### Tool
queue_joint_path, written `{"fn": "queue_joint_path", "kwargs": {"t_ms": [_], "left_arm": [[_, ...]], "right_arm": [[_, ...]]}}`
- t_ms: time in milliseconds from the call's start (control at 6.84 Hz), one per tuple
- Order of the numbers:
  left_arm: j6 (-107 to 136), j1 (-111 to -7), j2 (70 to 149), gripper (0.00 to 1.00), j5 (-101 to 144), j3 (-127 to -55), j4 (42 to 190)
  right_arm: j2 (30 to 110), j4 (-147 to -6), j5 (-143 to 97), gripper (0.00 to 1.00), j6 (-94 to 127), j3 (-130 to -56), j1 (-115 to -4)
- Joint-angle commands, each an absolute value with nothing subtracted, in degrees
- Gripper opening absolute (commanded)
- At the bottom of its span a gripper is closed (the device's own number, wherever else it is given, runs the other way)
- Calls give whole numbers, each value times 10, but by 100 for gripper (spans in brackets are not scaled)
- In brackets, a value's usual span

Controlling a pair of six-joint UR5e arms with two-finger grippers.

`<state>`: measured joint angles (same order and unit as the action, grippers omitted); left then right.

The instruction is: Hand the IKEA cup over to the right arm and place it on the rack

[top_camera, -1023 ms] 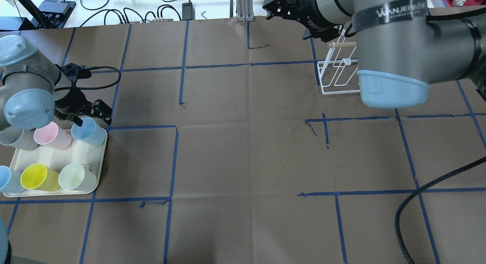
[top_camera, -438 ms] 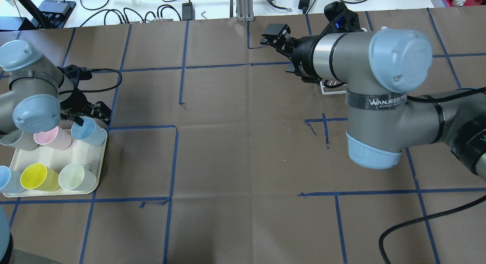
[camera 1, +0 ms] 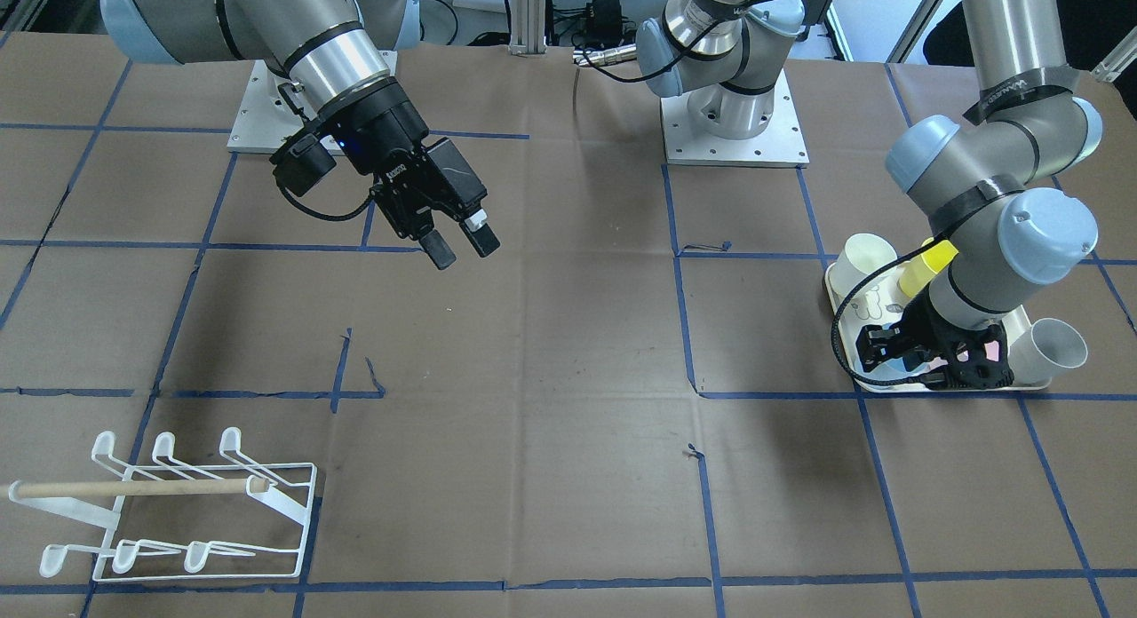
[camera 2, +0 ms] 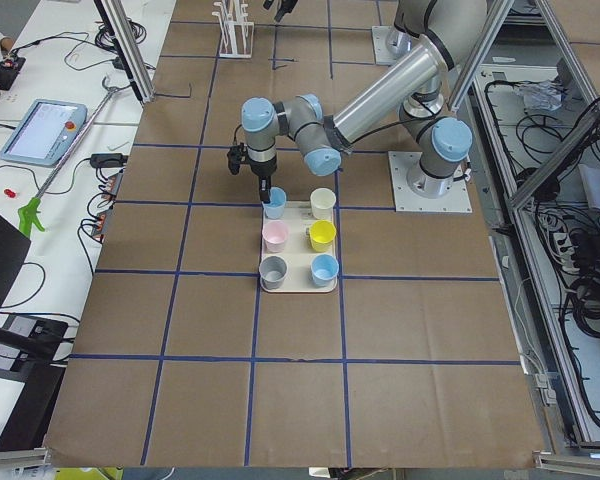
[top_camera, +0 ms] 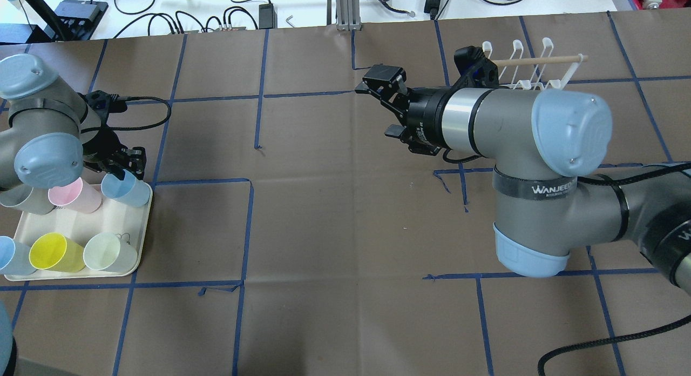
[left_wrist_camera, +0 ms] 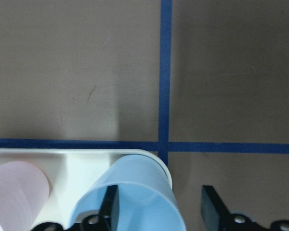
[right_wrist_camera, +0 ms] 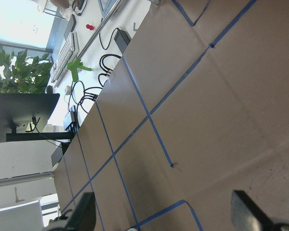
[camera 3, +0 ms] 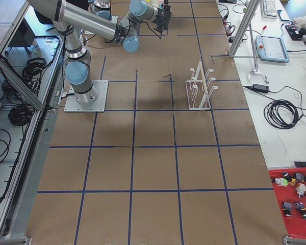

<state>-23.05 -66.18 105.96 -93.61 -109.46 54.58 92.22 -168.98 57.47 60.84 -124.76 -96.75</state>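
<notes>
1. Six cups stand on the tray (top_camera: 81,219) by the desk's left edge; the blue cup (top_camera: 127,188) fills the tray's far inner corner.
2. Left gripper (left_wrist_camera: 160,206) is spread astride that cup's wall (one finger inside, one outside), not yet pinching.
3. Thin, smooth plastic: probably light, slightly springy and slippery, so a gentle pinch just below the rim should do.
4. Right gripper (camera 1: 460,243) hangs spread and empty above mid-desk; the rack (camera 1: 133,488) stands by the desk's far edge, right half.

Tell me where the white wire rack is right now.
The rack stands at the overhead view's top right, partly hidden behind the right arm; the front-facing view shows it alone in the lower left corner.
</notes>
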Motion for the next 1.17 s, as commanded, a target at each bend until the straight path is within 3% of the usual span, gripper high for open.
{"fn": "queue_joint_path", "kwargs": {"t_ms": [0, 585, 1023], "left_arm": [[-231, -663, 1052, 0, -934, -1090, 564], [-226, -663, 978, 0, -933, -1057, 683], [-238, -684, 986, 0, -913, -995, 684]], "right_arm": [[925, -1746, 531, 100, 639, -1282, -967], [930, -1758, 529, 100, 650, -1282, -968], [931, -1821, 526, 100, 669, -1282, -966]]}}
